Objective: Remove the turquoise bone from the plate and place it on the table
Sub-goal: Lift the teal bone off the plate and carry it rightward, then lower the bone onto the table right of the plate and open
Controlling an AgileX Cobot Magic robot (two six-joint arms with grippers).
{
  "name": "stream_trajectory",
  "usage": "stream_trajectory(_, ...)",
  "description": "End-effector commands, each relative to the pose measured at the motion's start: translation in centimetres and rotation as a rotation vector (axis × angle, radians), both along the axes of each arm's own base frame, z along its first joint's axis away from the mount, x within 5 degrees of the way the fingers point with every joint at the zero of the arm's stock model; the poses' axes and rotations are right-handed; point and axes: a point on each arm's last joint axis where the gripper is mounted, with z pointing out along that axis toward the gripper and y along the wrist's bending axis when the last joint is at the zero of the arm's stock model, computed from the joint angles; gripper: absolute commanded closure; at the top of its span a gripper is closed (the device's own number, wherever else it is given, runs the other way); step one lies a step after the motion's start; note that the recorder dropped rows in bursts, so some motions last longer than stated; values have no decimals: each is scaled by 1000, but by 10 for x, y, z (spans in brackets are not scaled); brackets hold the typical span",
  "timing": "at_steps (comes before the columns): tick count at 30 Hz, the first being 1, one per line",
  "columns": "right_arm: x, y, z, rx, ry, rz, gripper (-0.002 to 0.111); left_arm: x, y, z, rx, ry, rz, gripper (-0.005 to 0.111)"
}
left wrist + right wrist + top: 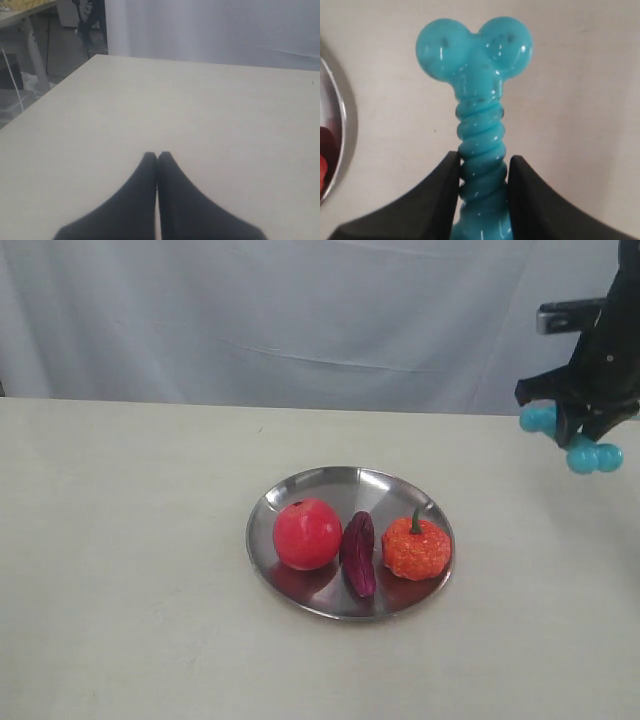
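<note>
The turquoise bone (582, 450) hangs in the air at the far right, well off the plate (300, 487) and above the table (120, 570). My right gripper (578, 432) is shut on its ribbed shaft. In the right wrist view the bone (479, 100) sticks out between the black fingers (440, 195), with its knobbed end beyond the right gripper (483, 162); the plate's rim (335, 125) shows at one edge. My left gripper (157, 156) is shut and empty over bare table (210, 110); it is out of the exterior view.
On the plate lie a red apple (306, 533), a dark purple sweet potato (358, 552) and an orange pumpkin (416, 547). A pale grey-blue cloth backdrop (300, 310) hangs behind the table. The table's far corner (95, 57) shows in the left wrist view.
</note>
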Motion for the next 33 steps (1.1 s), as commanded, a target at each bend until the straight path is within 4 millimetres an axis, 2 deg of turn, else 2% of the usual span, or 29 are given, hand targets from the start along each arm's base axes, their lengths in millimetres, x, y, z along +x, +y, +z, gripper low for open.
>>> stream_trajectory(1, 0, 3, -36, 21, 79, 11, 109, 0, 0, 0, 0, -4, 3, 107)
stream_trajectory(5, 2, 11, -66, 45, 137, 43, 109, 0, 0, 0, 0, -4, 3, 107)
stream_trajectory(11, 10, 32, -89, 70, 206, 91, 109, 0, 0, 0, 0, -4, 3, 107)
stream_trajectory(18, 19, 57, -97, 70, 214, 133, 109, 0, 0, 0, 0, -4, 3, 107)
stream_trajectory(27, 21, 59, -97, 87, 193, 117, 107, 0, 0, 0, 0, -4, 3, 107)
stream_trajectory(29, 21, 59, -97, 87, 193, 117, 99, 0, 0, 0, 0, -4, 3, 107)
stream_trajectory(33, 21, 59, -97, 86, 194, 126, 65, 0, 0, 0, 0, -4, 3, 107)
